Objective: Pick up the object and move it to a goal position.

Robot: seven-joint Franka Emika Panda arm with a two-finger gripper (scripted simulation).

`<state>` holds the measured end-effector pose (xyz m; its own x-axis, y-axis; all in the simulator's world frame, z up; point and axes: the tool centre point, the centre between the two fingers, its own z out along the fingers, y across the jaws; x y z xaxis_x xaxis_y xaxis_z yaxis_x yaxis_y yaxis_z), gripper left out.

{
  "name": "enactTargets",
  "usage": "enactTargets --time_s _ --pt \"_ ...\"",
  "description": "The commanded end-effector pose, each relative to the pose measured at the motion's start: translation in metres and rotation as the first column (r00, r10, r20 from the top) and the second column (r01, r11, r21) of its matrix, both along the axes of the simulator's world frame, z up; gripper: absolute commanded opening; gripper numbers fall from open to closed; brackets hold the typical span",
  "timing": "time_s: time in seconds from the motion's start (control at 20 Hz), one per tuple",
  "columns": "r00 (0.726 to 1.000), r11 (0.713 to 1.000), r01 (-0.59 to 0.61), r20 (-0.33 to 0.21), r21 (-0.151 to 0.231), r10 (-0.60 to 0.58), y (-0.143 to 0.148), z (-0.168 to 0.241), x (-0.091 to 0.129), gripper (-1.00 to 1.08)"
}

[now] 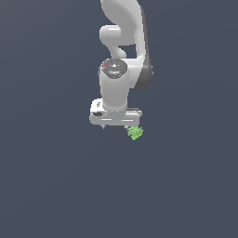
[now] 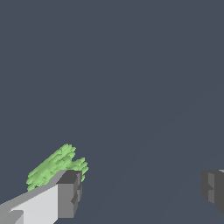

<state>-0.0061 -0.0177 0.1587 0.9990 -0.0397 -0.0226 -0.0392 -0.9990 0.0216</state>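
Now the tool [image 2: 142, 192] gapes wide, green lump [image 2: 54, 166] outside one finger

Plain dk-grey surface [image 1: 56, 186], green lump [image 1: 135, 133]

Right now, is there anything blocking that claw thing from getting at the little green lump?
Nothing visible does. The green lump sits right beside one finger of the end effector, outside the wide gap between the fingers rather than in it. No other thing shows near it.
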Motion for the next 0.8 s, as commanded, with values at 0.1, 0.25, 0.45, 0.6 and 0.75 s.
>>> enactTargets --time_s 0.1,0.25,0.45,0.6,0.75 --pt "1.000 1.000 0.003 -0.003 0.001 -0.003 -0.002 -0.001 0.000 1.00" --pt "1.000 1.000 0.020 -0.016 0.005 -0.020 -0.013 -0.003 -0.003 1.00" --pt "0.999 0.999 0.036 -0.027 0.009 -0.035 -0.022 -0.006 -0.005 1.00" --pt "0.999 0.999 0.032 -0.026 0.008 -0.032 -0.021 -0.005 -0.004 1.00" --pt "0.999 0.999 0.036 -0.026 0.008 -0.036 -0.020 -0.006 -0.005 1.00"
